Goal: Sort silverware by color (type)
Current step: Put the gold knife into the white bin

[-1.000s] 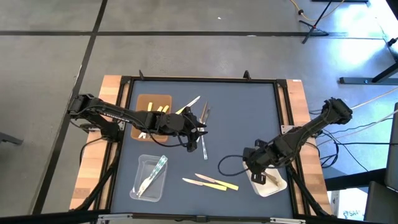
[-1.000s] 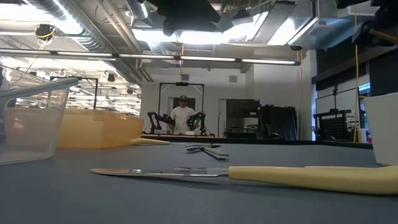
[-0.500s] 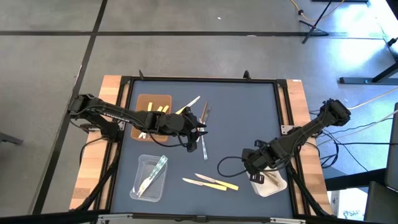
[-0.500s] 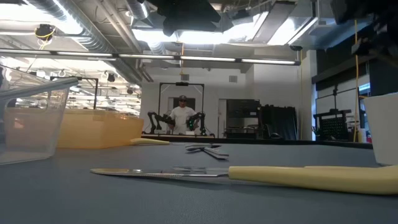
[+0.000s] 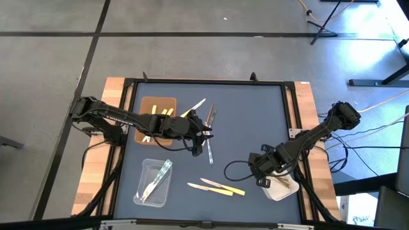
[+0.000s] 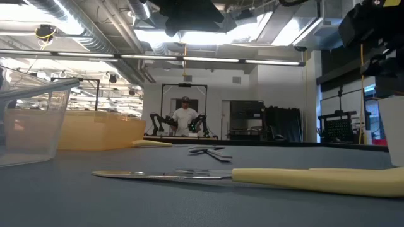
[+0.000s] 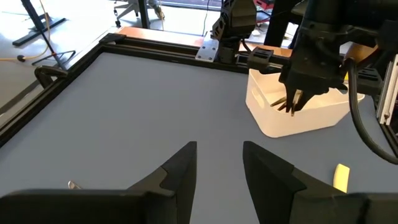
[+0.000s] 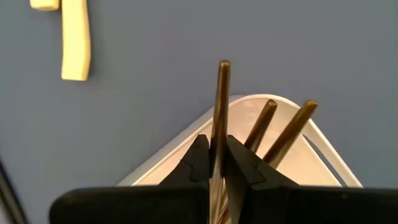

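Observation:
My right gripper (image 5: 267, 176) hangs over the white tray (image 5: 283, 191) near the table's right near corner, shut on a tan wooden utensil (image 8: 222, 93). Two more wooden utensils (image 8: 281, 127) lie in that tray. My left gripper (image 5: 204, 134) hovers open at mid-table beside clear utensils (image 5: 209, 144); nothing shows between its fingers (image 7: 186, 168). Pale yellow utensils (image 5: 217, 186) lie flat on the mat toward the near edge. The brown tray (image 5: 156, 102) holds yellow ones, and the clear tray (image 5: 153, 182) holds clear ones. My right gripper pinches the tan wooden utensil between its two fingers (image 8: 198, 158). The utensil lies along the fingers and its free end (image 8: 222, 68) sticks out past their tips. The gripper (image 7: 292, 102) comes from above, pointing down, with the utensil above the white tray's (image 7: 298, 118) inside.
A black frame (image 5: 204, 82) borders the blue-grey mat, with wooden strips on both sides. A black cable (image 5: 233, 169) loops on the mat left of my right gripper. More clear and pale utensils (image 5: 203, 112) lie near the brown tray. Bare mat lies toward the far right (image 5: 255, 115).
My right gripper has moved down and a little toward the near edge, closer over the white tray, still shut on the wooden utensil; it now shows at the low view's upper right.

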You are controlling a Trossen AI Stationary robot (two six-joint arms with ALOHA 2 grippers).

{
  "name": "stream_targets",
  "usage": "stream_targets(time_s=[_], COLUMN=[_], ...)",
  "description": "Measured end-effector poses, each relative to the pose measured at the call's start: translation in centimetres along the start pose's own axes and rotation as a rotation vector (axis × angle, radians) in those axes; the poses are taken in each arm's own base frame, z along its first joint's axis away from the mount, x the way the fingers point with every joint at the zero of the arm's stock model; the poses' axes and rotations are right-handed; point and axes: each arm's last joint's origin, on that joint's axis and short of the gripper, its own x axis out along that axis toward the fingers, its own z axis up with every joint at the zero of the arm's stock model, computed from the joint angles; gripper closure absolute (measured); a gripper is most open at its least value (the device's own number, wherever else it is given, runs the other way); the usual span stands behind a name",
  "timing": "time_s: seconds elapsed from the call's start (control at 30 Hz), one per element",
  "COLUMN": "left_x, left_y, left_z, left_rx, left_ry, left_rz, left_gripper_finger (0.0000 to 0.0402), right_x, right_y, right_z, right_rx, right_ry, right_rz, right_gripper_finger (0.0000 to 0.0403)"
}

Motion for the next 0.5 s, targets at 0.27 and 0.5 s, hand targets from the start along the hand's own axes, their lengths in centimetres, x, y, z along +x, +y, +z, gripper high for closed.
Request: stream_targets(time_s=[0.27,0.5], left_x=[0.00,0.00], left_y=[0.00,-0.03], left_z=[0.00,-0.01], left_rx=[-0.001,0.000], left_ry=[0.000,0.002], left_rz=[0.000,-0.011], left_gripper_finger=[0.0277,0.0277], right_x=[0.00,0.00], right_y=[-0.05,-0.04], right_z=[0.11,0.11], right_rx=[-0.010,-0.010], right_ry=[-0.029,-0.030], right_rz=[-0.022,-0.022], right_gripper_finger=[0.0394,0.0376])
